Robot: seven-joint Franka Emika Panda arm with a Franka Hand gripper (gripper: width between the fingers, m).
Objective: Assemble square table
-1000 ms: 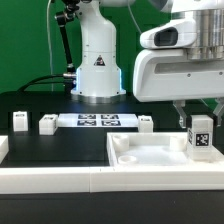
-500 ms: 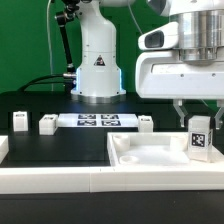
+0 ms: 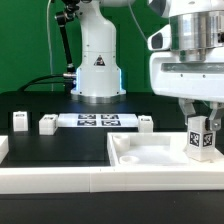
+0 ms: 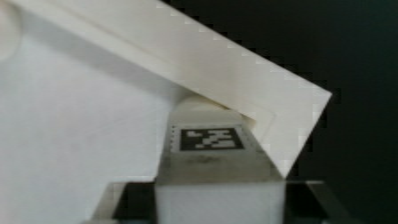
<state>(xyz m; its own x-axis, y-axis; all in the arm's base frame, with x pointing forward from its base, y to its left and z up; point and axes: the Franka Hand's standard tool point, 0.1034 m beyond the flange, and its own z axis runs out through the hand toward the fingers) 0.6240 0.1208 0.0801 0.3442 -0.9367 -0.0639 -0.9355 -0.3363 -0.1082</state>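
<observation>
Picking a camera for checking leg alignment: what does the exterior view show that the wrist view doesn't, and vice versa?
Exterior only: three loose legs, the marker board, the arm's base. Wrist only: a close look down the held leg to its tip by the table top corner. Both: the gripper shut on that leg, over the top.

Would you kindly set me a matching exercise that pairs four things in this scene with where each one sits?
Things:
1. tagged white plastic leg peg
2. large white plastic square tabletop
3. flat white marker board
4. white robot base

Places:
A. lying flat between loose white pegs
B. clamped between the fingers
C. standing upright at the back, behind everything else
D. lying recessed face up at the exterior view's right

Pairs: 1-B, 2-D, 3-A, 4-C
</observation>
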